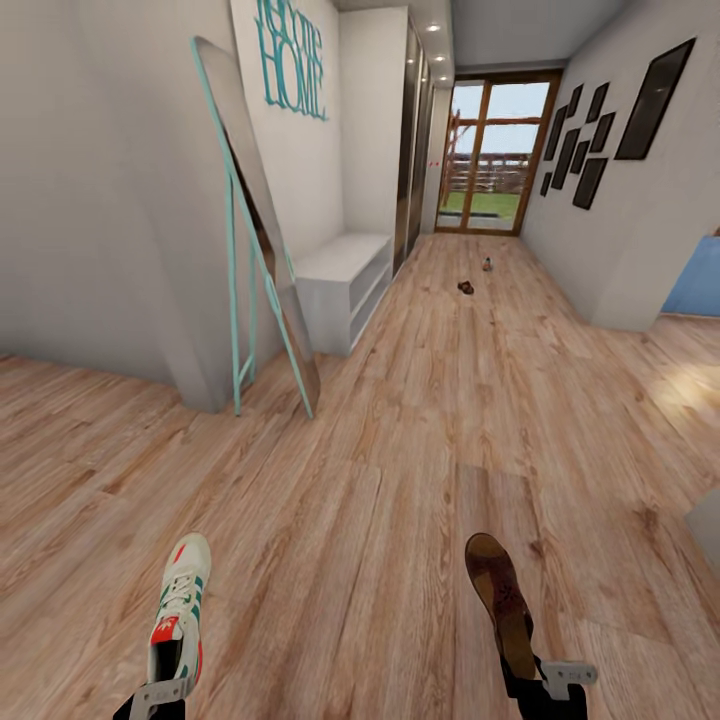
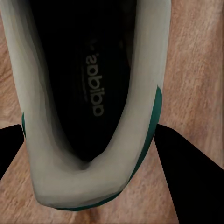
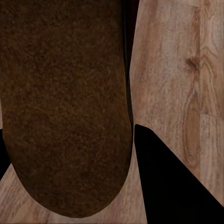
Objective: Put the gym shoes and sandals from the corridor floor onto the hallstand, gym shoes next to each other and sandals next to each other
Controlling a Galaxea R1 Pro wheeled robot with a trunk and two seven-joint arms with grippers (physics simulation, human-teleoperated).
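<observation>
My left gripper (image 1: 160, 692) is shut on the heel of a white gym shoe (image 1: 180, 608) with green stripes, held above the corridor floor (image 1: 400, 450). In the left wrist view the shoe's heel (image 2: 88, 177) sits between the black fingers (image 2: 186, 177). The right gripper (image 1: 545, 682) is shut on a brown sandal (image 1: 500, 598), seen close up as a brown sole (image 3: 65, 116) beside a finger (image 3: 172, 182). Far down the corridor lie the other sandal (image 1: 466, 288) and the other gym shoe (image 1: 487, 264). The white hallstand (image 1: 345, 280) stands against the left wall.
A tall mirror with a teal frame (image 1: 262, 230) leans on the left wall corner before the hallstand. Dark wardrobes (image 1: 412, 140) follow it. A glazed door (image 1: 497, 155) ends the corridor. Black picture frames (image 1: 580, 150) hang on the right wall.
</observation>
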